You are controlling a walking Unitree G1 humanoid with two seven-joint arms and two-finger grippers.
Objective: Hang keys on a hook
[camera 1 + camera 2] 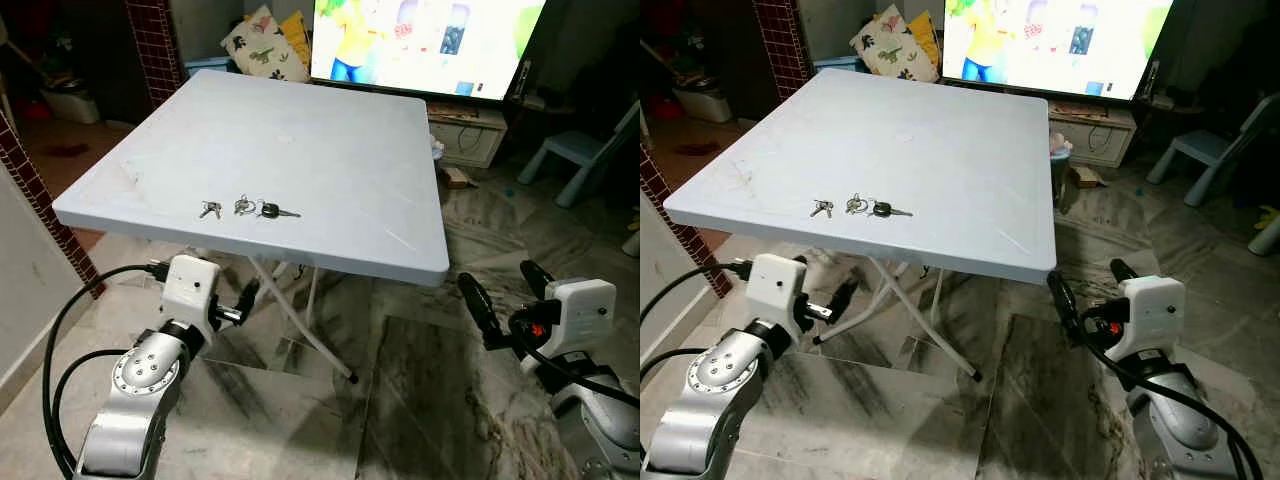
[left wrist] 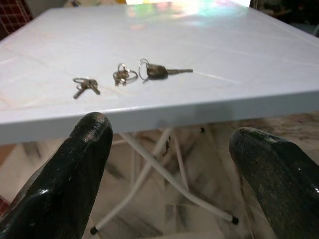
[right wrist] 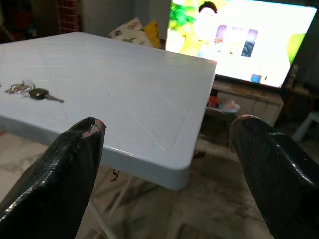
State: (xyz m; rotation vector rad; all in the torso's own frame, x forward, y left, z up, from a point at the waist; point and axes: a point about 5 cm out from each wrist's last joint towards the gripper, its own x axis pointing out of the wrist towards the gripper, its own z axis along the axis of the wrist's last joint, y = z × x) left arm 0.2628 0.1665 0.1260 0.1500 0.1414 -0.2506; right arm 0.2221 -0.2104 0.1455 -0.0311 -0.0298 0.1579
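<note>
- Nearest the camera, the left gripper (image 1: 245,298) is held a little above table height, in front of the near edge of the table (image 1: 330,130), on the robot's left; its black fingers (image 2: 75,169) are partly hidden behind the white wrist block in the head views, but its wrist view shows them spread wide with nothing between them
- The right gripper (image 1: 505,290) is held above table height off the table's near right corner, over the marbled floor (image 1: 420,400); its two long fingers (image 3: 60,174) are also spread wide and hold nothing
- Both silver arms are cut off by the lower edge of the head views
- The keys (image 1: 250,208) lie flat on the pale blue-grey tabletop, close to its near edge and towards the robot's left, in front of the left gripper and apart from it
- They lie in a short row of three: a small bunch on the left, a ring with small keys in the middle, and a black-headed key on the right; whether the three are linked is too small to tell
- White folding legs (image 1: 300,320) cross under the table, partly hidden by the top
- Beyond the table, a patterned cushion (image 1: 262,48) and a lit screen (image 1: 420,40) cut off at the top; its picture is blurred
- A pale blue child's chair (image 1: 580,160) stands at the far right
</note>
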